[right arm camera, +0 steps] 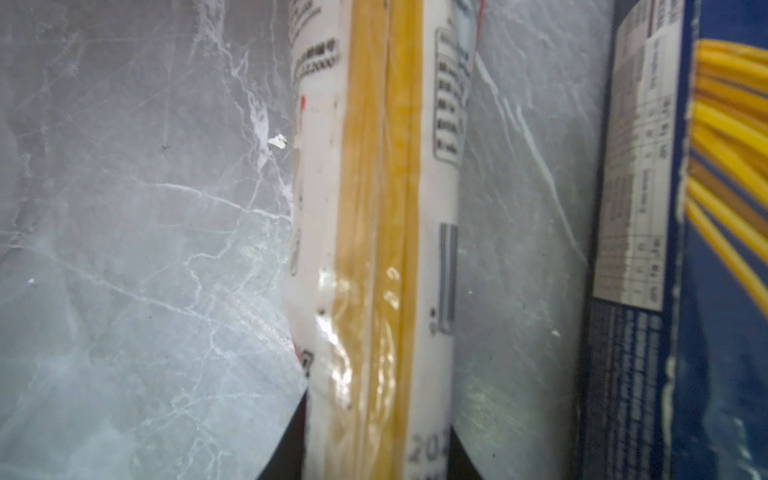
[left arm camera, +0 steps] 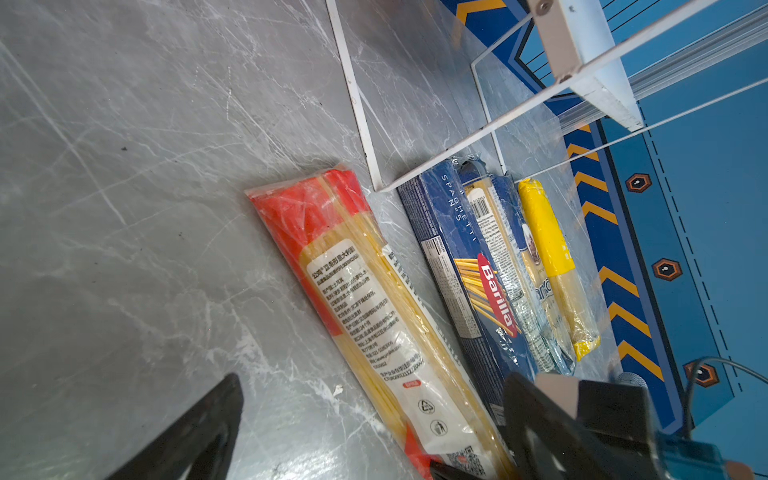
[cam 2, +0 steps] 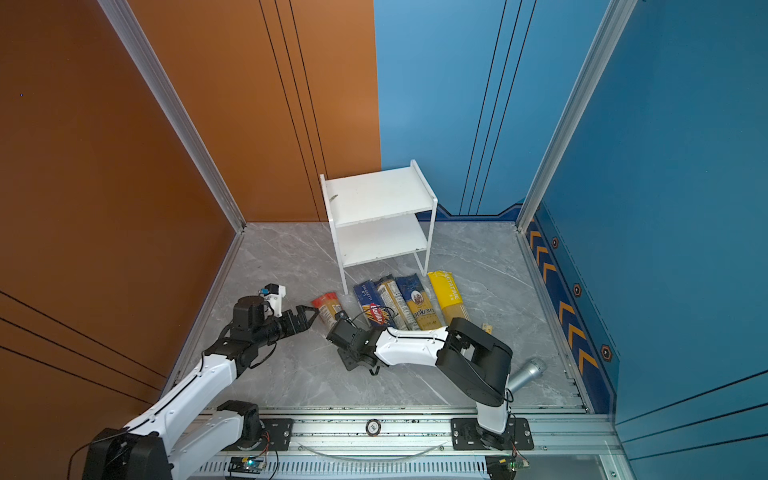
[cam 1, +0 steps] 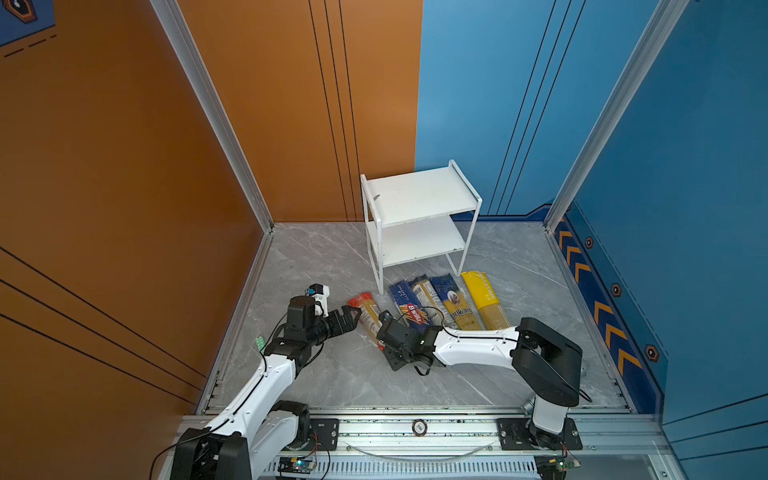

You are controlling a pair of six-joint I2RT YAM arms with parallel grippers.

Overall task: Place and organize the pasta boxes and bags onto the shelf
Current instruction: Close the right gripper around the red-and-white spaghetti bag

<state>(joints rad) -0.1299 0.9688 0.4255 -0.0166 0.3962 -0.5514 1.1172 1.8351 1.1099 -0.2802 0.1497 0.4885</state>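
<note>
An orange wall [cam 1: 291, 124] meets a blue wall [cam 1: 478, 104] above a grey marble-patterned floor [cam 1: 324, 257], seemingly evenly lit.

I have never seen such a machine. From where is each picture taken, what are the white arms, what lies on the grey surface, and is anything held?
You see two robot arms, each ending in a gripper. Both top views look down on the whole scene; each wrist view comes from a camera near one arm's gripper. On the grey marble table stands a white two-tier shelf, bare. Before it lie five spaghetti packs: a red-ended bag, a dark blue Barilla box, a clear bag with dark-blue label, a blue-yellow bag with a portrait and a yellow bag. The left gripper is open and holds nothing. The right gripper has the red-ended bag between its jaws; whether it grips yet I cannot tell.
</note>
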